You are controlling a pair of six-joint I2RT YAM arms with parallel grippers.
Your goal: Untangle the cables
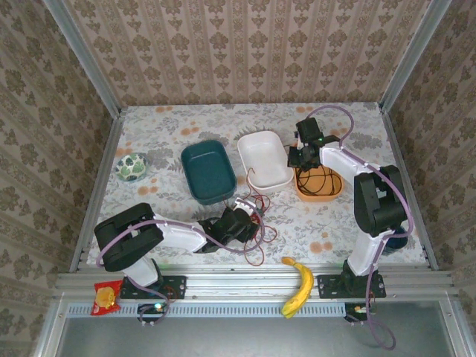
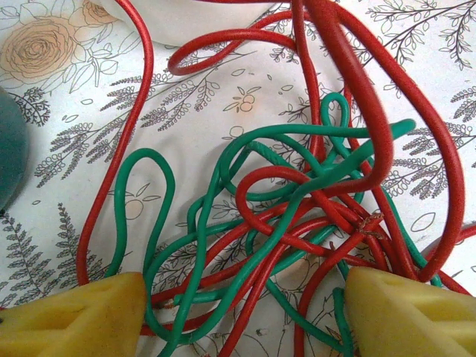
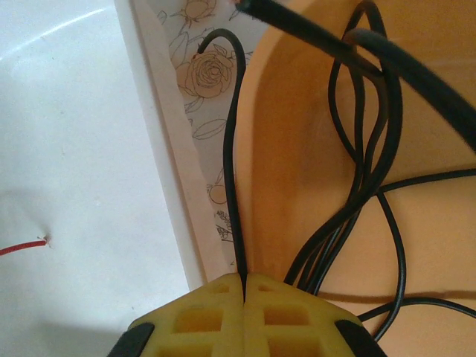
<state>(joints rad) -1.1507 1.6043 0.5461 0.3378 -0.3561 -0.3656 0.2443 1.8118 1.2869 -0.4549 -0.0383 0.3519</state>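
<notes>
Between the clenched right jaws, a black cable (image 3: 232,149) runs ahead along the rim of the orange tray (image 3: 297,186); a hard pull may snag its loops and drag the tray. Meanwhile the left jaws stand released astride the knotted red cable (image 2: 137,111) and green cable (image 2: 167,193), where closing risks pinching both.

- Far strip of table (image 1: 223,119) behind the bins is wide open.
- Teal bin (image 1: 207,172), white bin (image 1: 268,152) and tray (image 1: 331,193) sit in a row mid-table, tight gaps between.
- Just a thin strip of cloth between white bin and tray, with a black cable (image 3: 230,186) pinched in the right gripper (image 3: 244,286) running along it.
- Red-green tangle (image 2: 297,208) clogs the gap between the left gripper's (image 2: 245,297) spread jaws.
- Bare patch right of the tangle; bowl (image 1: 132,166) sits left, apart from the teal bin.
</notes>
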